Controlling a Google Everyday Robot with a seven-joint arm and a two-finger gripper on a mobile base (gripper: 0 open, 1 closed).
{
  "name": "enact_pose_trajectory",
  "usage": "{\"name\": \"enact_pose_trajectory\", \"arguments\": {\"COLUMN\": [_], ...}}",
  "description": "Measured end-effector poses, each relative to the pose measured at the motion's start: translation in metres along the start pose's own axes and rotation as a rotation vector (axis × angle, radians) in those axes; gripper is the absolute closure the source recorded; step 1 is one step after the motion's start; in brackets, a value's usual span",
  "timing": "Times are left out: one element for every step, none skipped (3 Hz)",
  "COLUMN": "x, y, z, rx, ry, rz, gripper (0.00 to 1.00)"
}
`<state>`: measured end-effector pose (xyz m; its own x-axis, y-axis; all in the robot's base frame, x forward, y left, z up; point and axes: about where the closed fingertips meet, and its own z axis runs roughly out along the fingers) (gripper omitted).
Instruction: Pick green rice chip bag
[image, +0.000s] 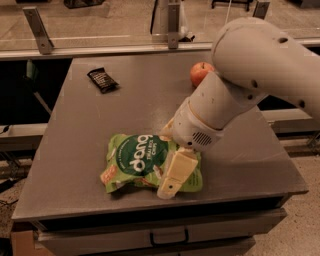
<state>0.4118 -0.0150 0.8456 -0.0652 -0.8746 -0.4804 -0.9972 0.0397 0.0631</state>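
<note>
The green rice chip bag (136, 159) lies flat on the grey table (75, 150) near its front edge, light green with a dark green circle and white lettering. My gripper (170, 182) hangs from the big white arm (235, 85) and is down over the bag's right part, pointing toward the table's front edge. It covers part of the bag's right side. The bag rests on the table.
A small black wrapper (102, 80) lies at the table's back left. A red apple (200, 73) sits at the back, partly behind the arm. A metal rail (100, 50) runs behind the table. A drawer with a handle (167, 236) is below the front edge.
</note>
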Motion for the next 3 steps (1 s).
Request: {"name": "enact_pose_trajectory", "arguments": {"x": [0.004, 0.003, 0.0], "y": [-0.013, -0.022, -0.035], "z": [0.006, 0.001, -0.017], "rx": [0.034, 0.064, 0.106], "ry": [-0.034, -0.054, -0.082], "rz": [-0.001, -0.003, 0.005], "gripper": [0.48, 0.72, 0.95]}}
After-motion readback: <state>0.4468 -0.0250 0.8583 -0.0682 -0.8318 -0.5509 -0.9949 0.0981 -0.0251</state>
